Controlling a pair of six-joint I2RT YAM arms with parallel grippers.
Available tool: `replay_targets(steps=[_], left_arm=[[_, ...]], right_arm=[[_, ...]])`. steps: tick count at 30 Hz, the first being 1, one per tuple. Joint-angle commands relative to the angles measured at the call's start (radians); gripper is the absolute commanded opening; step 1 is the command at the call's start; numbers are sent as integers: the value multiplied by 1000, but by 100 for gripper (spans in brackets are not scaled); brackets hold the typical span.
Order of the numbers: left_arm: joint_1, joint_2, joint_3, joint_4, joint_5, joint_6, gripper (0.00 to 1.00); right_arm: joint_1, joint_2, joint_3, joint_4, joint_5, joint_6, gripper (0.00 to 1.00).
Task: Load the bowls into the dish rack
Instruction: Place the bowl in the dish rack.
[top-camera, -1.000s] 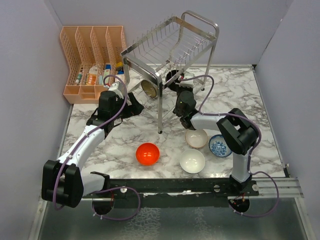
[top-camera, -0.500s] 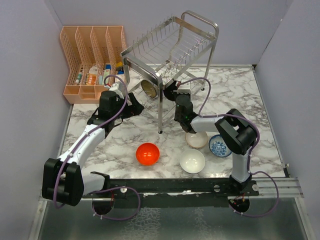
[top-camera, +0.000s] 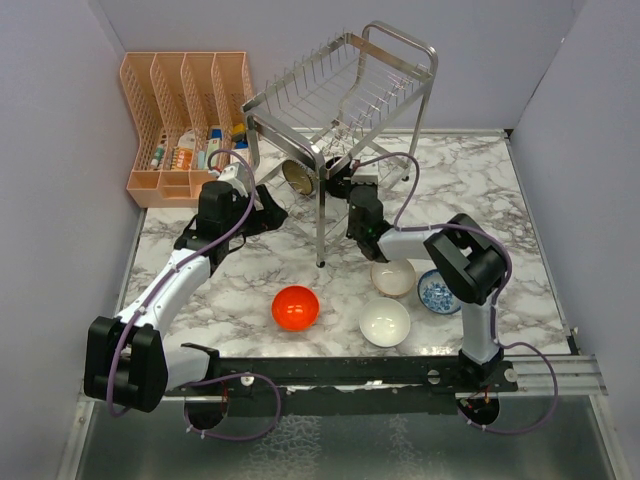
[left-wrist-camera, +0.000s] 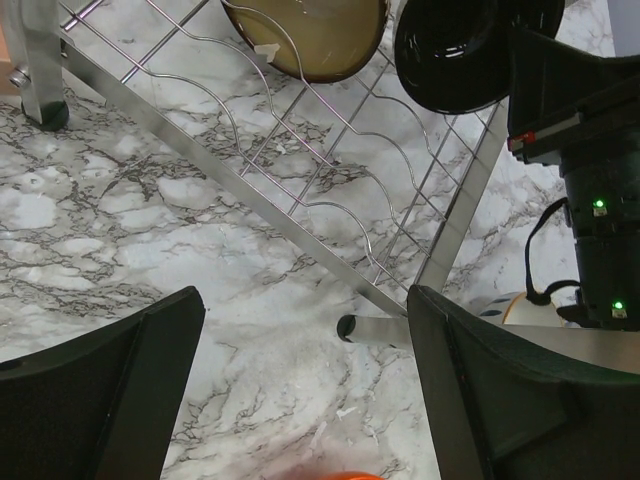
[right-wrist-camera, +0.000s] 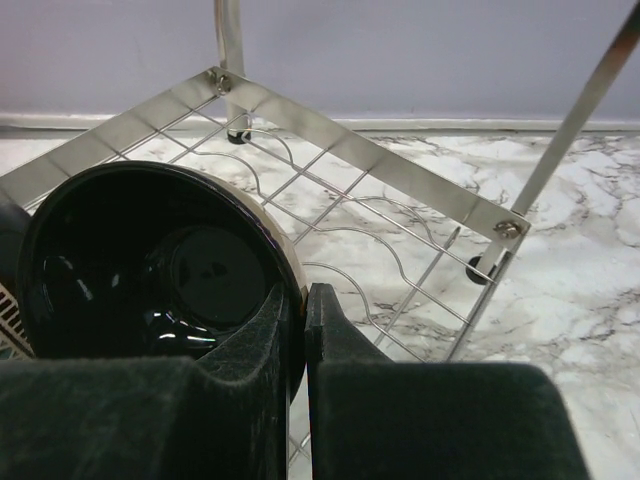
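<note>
The steel dish rack (top-camera: 345, 90) stands at the back centre. My right gripper (top-camera: 338, 181) is shut on the rim of a glossy dark bowl (right-wrist-camera: 150, 265) and holds it on edge at the rack's lower tier (right-wrist-camera: 380, 160). The dark bowl also shows in the left wrist view (left-wrist-camera: 470, 45). A brown bowl with a tan inside (top-camera: 298, 177) leans on that tier to its left. My left gripper (top-camera: 268, 216) is open and empty over the marble by a rack leg (left-wrist-camera: 375, 328). The red-orange bowl (top-camera: 296, 307), white bowl (top-camera: 385, 322), beige-pink bowl (top-camera: 392, 277) and blue-patterned bowl (top-camera: 438, 291) sit on the table.
A peach slotted organiser (top-camera: 185, 110) with small items stands at the back left. Grey walls close in the left, right and back. The rack's tubular legs (top-camera: 320, 235) stand between the two arms. The table's front rail (top-camera: 400, 370) runs along the near edge.
My right arm has shifted left, lowering the dark bowl to the rack's lower tier. The left arm and the bowls on the table have not moved.
</note>
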Motion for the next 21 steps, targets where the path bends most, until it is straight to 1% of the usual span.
replay_targets(steps=[1,5,8,10,12,13,21], left_arm=[[-5,-29,-10,43,-18,12,85],[-3,-28,-15,56,-20,6,84],[-4,-20,-18,88,-25,-5,81],[-4,-10,-31,132,-31,-22,76],[-4,9,-51,185,-31,-51,67],[-4,22,-55,208,-25,-63,66],[-16,97,-40,310,-33,-86,61]], right_arm=[[-43,39,101,27,-88,71,1],[-69,45,121,13,-118,101,1],[-84,56,145,8,-130,108,1],[-84,75,168,22,-129,85,1],[-84,94,190,35,-127,63,1],[-85,102,200,41,-123,54,1],[-84,190,284,130,-80,-58,1]])
